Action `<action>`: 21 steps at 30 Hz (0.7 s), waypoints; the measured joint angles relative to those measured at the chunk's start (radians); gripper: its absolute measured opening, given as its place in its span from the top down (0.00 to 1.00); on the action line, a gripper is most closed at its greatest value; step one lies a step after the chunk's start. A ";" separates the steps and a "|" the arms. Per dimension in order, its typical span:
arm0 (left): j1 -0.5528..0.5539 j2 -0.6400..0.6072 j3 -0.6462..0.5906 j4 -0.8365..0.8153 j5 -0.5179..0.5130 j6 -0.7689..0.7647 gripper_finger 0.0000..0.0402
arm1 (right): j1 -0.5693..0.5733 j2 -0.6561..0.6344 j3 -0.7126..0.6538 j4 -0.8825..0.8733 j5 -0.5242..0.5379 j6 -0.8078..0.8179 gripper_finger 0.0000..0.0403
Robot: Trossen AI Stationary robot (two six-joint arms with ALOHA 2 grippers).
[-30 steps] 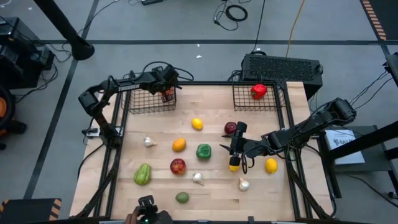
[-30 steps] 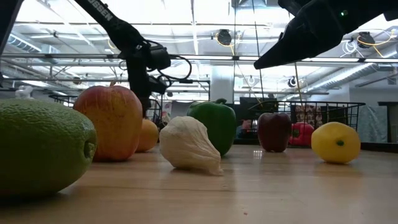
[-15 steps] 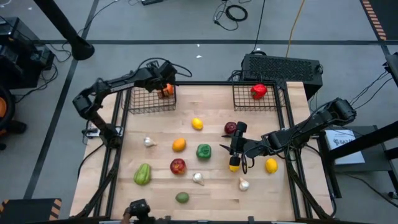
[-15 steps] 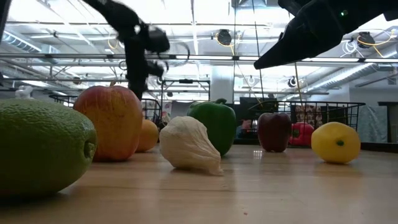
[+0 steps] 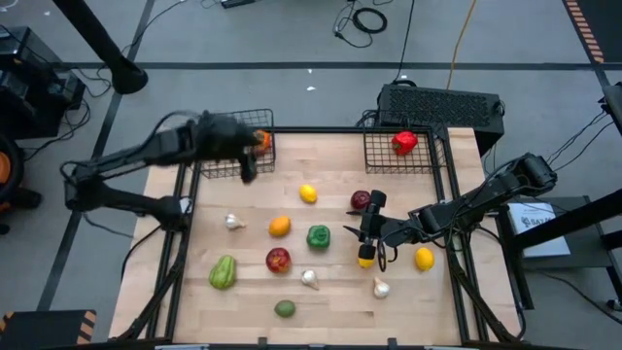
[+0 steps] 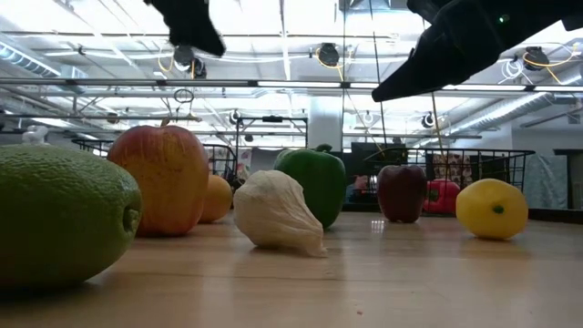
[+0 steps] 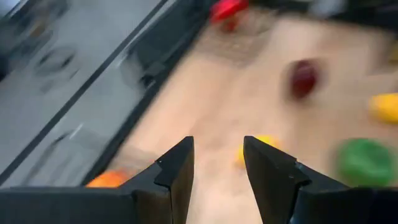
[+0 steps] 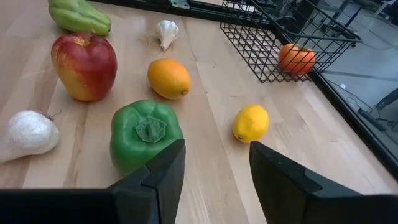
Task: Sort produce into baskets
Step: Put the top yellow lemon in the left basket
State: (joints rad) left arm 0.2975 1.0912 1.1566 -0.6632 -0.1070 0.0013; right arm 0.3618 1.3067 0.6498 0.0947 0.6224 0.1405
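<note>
Hovering left end effector (image 5: 248,170) apart, empty, near left basket (image 5: 228,167); yellow lemon (image 5: 308,193), orange (image 5: 280,227) nearby.

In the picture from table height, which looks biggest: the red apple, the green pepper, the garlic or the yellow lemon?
As they look in the low view:
1. red apple
2. green pepper and garlic, too alike to rank
3. yellow lemon
Nearness to the camera varies, so true sizes stay unsure.
</note>
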 joint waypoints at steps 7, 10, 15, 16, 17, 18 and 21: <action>-0.247 -0.077 -0.229 0.291 -0.069 -0.022 0.63 | 0.000 0.000 0.000 -0.001 -0.002 0.045 0.58; -0.301 -0.066 -0.297 0.378 -0.111 -0.023 0.63 | -0.002 0.000 0.000 -0.013 -0.050 0.050 0.58; -0.348 -0.037 -0.359 0.391 -0.114 -0.053 0.63 | -0.010 0.000 0.000 -0.014 -0.054 0.065 0.58; -0.352 -0.034 -0.361 0.373 -0.124 -0.055 0.63 | -0.016 0.000 0.000 -0.010 -0.048 0.076 0.58; -0.352 -0.034 -0.361 0.344 -0.145 -0.069 0.63 | -0.022 0.000 0.000 -0.004 -0.046 0.086 0.58; -0.352 -0.034 -0.361 0.297 -0.171 -0.092 0.63 | -0.026 0.000 0.000 0.000 -0.045 0.096 0.58; -0.350 -0.033 -0.361 0.128 -0.258 -0.180 0.63 | -0.036 0.000 0.000 0.000 -0.045 0.124 0.58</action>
State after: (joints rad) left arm -0.0524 1.0584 0.7958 -0.5347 -0.3649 -0.1789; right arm 0.3257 1.3071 0.6498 0.0945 0.5770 0.2644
